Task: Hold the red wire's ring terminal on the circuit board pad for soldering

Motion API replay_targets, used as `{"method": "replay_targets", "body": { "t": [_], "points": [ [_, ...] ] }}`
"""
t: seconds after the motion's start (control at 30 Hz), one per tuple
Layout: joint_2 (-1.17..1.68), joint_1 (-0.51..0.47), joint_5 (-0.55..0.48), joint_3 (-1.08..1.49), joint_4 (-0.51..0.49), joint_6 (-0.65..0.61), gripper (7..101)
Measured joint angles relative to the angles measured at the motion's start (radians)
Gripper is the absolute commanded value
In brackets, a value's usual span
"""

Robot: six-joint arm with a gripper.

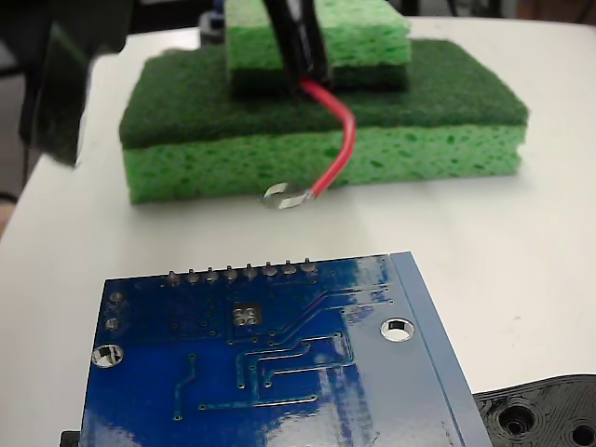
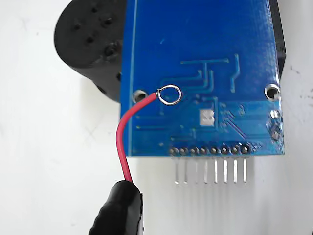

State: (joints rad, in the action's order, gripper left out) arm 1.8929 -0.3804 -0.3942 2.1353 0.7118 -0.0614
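The blue circuit board [image 1: 279,372] lies flat at the front of the fixed view, its small silver pad [image 1: 246,316] bare. The red wire [image 1: 343,140] curves down from a black sleeve held in my gripper [image 1: 303,60], which is shut on it. Its ring terminal [image 1: 286,196] hangs in front of the sponge, beyond the board's pin edge and apart from the pad. Seen from the wrist, the ring terminal [image 2: 169,94] shows over the circuit board [image 2: 205,49], up and left of the pad [image 2: 208,117]. There the red wire [image 2: 122,142] rises from the gripper [image 2: 120,210].
Two stacked green sponges [image 1: 326,140] stand behind the board. A black perforated plastic piece [image 1: 545,414] lies under the board's corner; the wrist view shows that black plastic piece [image 2: 93,44] at upper left. A row of pins [image 2: 210,169] juts from the board's edge.
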Motion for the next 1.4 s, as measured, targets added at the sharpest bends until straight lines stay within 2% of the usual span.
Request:
{"method": "replay_targets", "body": {
  "t": [0.37,0.83,1.23,1.4],
  "points": [
    [0.35,0.11,0.204,0.291,-0.077,0.103,100.3],
    [0.727,0.331,0.459,0.584,-0.043,0.218,100.3],
    [0.942,0.413,0.534,0.749,-0.015,0.176,100.3],
    [1.094,0.416,0.531,0.822,0.055,0.155,100.3]
  ]
}}
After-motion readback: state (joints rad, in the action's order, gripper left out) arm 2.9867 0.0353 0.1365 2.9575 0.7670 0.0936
